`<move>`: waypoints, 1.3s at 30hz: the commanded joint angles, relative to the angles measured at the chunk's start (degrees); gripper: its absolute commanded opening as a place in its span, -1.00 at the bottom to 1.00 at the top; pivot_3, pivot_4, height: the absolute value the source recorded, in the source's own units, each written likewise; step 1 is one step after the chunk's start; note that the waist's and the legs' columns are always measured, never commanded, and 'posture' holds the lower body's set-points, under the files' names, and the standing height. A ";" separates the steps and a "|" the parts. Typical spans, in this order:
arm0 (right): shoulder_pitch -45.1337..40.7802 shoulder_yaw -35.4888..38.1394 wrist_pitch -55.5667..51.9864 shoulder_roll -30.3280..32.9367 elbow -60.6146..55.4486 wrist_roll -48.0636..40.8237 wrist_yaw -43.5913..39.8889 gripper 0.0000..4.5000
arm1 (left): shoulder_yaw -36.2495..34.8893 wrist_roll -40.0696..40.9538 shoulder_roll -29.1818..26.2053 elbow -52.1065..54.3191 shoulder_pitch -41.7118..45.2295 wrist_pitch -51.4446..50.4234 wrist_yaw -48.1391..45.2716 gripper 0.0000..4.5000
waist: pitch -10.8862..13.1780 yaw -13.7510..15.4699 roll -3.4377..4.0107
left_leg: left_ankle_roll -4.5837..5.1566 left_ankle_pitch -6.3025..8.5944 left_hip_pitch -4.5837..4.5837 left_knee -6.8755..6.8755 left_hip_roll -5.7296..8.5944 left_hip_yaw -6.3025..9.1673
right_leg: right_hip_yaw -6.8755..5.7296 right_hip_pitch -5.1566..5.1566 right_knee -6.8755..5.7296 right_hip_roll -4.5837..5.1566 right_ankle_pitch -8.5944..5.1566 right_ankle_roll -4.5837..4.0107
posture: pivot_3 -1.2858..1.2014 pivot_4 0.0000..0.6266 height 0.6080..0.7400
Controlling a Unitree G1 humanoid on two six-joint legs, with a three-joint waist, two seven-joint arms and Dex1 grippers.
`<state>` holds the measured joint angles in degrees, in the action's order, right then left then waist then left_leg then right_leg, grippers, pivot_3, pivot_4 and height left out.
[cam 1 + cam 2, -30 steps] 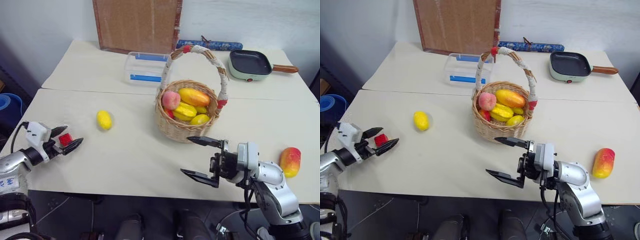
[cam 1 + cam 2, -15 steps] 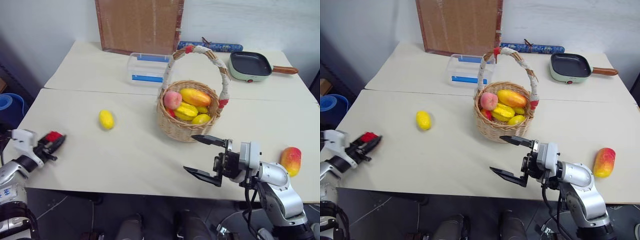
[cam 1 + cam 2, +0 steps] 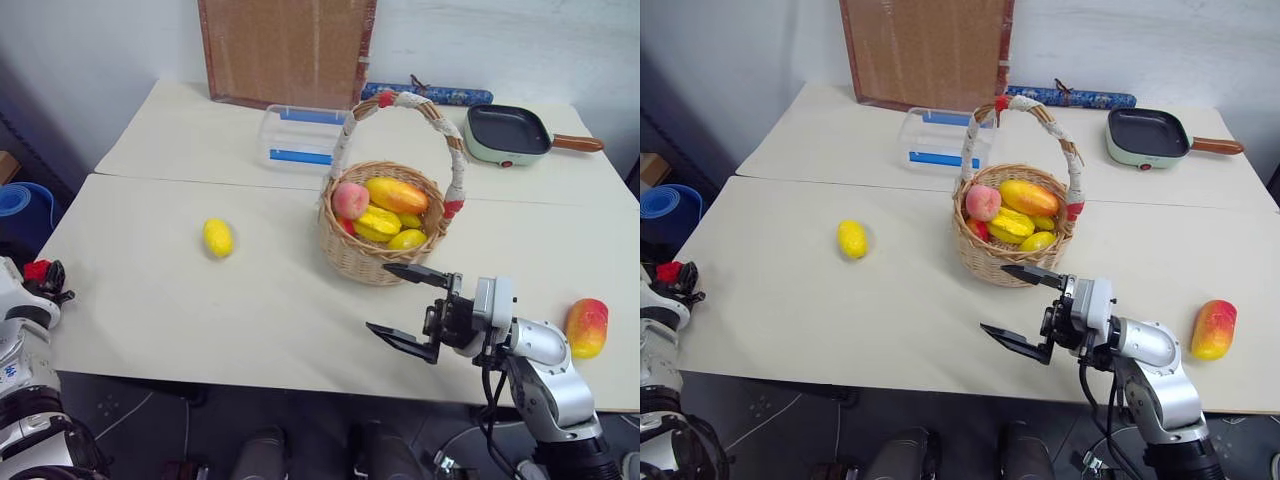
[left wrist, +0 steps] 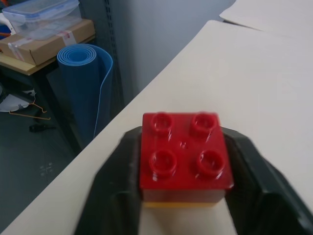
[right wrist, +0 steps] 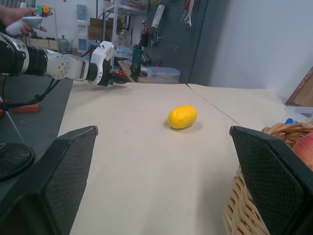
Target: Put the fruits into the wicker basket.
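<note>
Left wrist view, left end effector gripping red brick

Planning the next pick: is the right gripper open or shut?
Open. The right gripper has its two black fingers spread wide, nothing between them, just in front of the wicker basket.

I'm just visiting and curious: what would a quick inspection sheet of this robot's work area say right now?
Surface: cream table.
Job's things: wicker basket holding several fruits; yellow lemon and mango on the table outside it.
Clutter: clear box, green pan, corkboard.
Grippers: left gripper shut on a red block; right gripper open, holding nothing.
Cables: black cable along the right arm.
Surroundings: blue rolled mat.
</note>
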<state>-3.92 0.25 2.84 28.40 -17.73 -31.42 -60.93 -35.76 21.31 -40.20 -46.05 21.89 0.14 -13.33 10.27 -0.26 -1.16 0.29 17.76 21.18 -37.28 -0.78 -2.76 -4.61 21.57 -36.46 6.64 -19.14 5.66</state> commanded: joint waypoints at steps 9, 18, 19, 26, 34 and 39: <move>-0.83 0.22 -3.18 0.78 -4.60 -1.27 2.46 1.00 | -7.49 3.83 -0.19 28.88 -21.60 -0.05 -2.96 0.86 | 0.01 -1.04 0.02 | 0.01 0.15 0.01 0.11 -0.07 -0.05 | 0.00 -0.01 0.25 0.01 0.00 0.00 | 0.03 -0.52 1.00; 2.14 3.36 -5.24 3.10 -8.09 -2.79 3.63 1.00 | -8.40 9.94 1.55 56.49 -51.64 -2.17 -28.00 0.94 | 0.20 -1.27 0.36 | 0.10 0.44 0.04 0.18 -0.11 -0.05 | 0.11 -0.08 0.79 0.07 -0.07 -0.14 | 0.03 -0.52 1.00; 2.25 4.12 -3.62 2.79 -7.78 -2.49 3.64 1.00 | -8.49 11.64 2.71 60.09 -53.24 -4.13 -27.58 0.94 | 0.21 -1.16 0.38 | 0.22 0.51 0.05 0.20 -0.11 -0.05 | 0.11 -0.08 0.82 0.07 -0.08 -0.16 | 0.03 -0.52 1.00; 5.72 5.37 1.37 0.92 -5.47 -0.18 4.24 1.00 | 0.72 18.55 1.64 76.54 -43.22 -34.89 -6.21 0.94 | 0.28 0.30 0.50 | 0.20 0.46 0.07 0.10 -0.08 -0.01 | 0.20 -0.23 0.88 0.06 -0.15 -0.28 | 0.03 -0.52 1.00; 5.16 4.42 2.16 0.58 -4.49 0.60 4.12 1.00 | 9.44 27.07 3.01 61.88 -2.51 -61.46 14.10 0.94 | 0.31 0.38 0.40 | 0.26 -0.12 -0.06 -0.04 -0.01 0.04 | 0.18 -0.21 0.38 -0.11 0.09 -0.29 | 0.03 -0.52 1.00; 4.56 4.13 3.02 0.04 -3.88 0.79 4.24 1.00 | 19.63 16.91 4.80 43.74 12.59 -61.85 14.93 0.94 | 0.32 0.00 0.37 | -0.11 -0.31 -0.02 0.13 0.02 -0.12 | 0.22 -0.03 0.34 -0.26 0.22 -0.07 | 0.03 -0.52 1.00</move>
<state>1.06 4.15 4.73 28.79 -20.97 -30.40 -56.73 -18.18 41.91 -35.86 2.33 32.34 -62.67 1.63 10.59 -0.26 -0.79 0.16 17.45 21.17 -37.15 -0.80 -2.91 -4.42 21.58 -36.12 6.32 -18.92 5.59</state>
